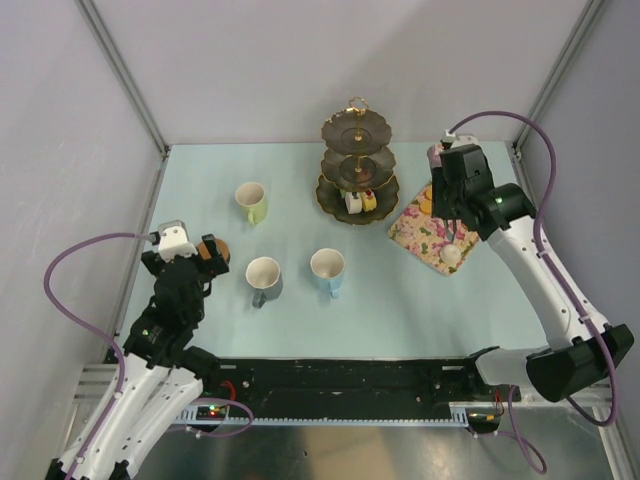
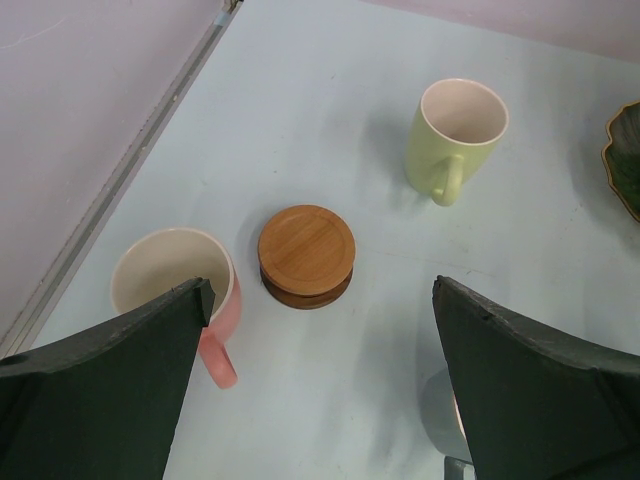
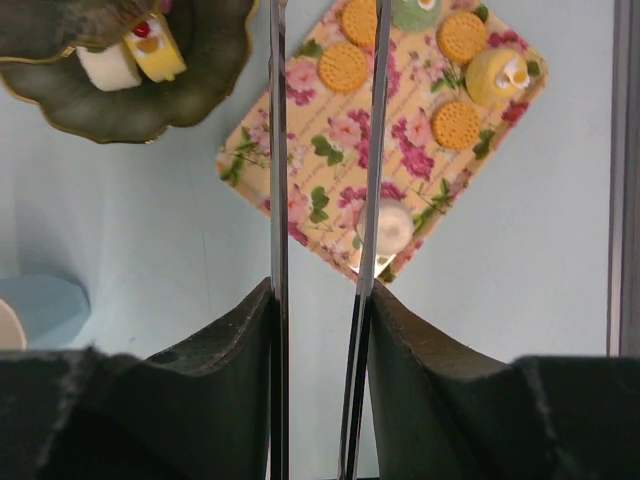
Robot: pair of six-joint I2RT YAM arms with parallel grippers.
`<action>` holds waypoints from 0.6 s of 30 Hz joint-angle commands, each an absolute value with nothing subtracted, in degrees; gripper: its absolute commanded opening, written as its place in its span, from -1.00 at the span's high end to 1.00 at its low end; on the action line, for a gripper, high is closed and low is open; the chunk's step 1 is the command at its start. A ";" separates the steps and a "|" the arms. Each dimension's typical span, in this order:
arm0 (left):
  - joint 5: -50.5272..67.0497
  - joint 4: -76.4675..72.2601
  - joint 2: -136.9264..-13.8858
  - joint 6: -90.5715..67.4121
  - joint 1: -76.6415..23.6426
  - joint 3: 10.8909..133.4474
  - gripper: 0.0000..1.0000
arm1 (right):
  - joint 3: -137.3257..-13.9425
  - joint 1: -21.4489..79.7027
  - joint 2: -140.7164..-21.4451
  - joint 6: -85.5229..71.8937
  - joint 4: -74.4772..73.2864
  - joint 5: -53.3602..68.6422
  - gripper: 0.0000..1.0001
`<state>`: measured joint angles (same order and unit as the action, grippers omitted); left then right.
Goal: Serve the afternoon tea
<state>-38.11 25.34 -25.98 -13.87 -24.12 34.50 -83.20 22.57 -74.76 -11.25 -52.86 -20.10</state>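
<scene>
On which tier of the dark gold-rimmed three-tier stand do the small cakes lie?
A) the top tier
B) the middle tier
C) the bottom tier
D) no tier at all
C: the white cake and the yellow cake both sit on the lowest plate of the stand.

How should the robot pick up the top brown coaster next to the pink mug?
Take the top coaster by its thin round edge, one finger on each side, coming straight down from above. It lies flat on a stack, so only its rim is free to pinch. The open left hand hangs above it; probably keep clear of the pink mug nearby.
</scene>
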 commanded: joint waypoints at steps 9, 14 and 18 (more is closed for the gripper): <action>-37.62 23.51 -24.77 -12.79 -24.48 34.45 -0.99 | -93.32 26.35 -82.03 -7.50 -49.51 -13.48 0.23; -37.82 23.57 -24.33 -12.75 -24.44 34.41 -0.99 | -95.39 26.86 -86.82 -7.24 -47.46 -13.12 0.23; -37.81 23.50 -24.26 -12.74 -24.43 34.44 -0.99 | -96.46 26.79 -89.66 -7.04 -45.97 -12.82 0.24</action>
<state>-37.32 25.30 -24.84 -13.87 -24.12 34.50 -92.40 26.68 -88.12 -7.88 -49.98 -13.28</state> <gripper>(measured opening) 0.996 0.403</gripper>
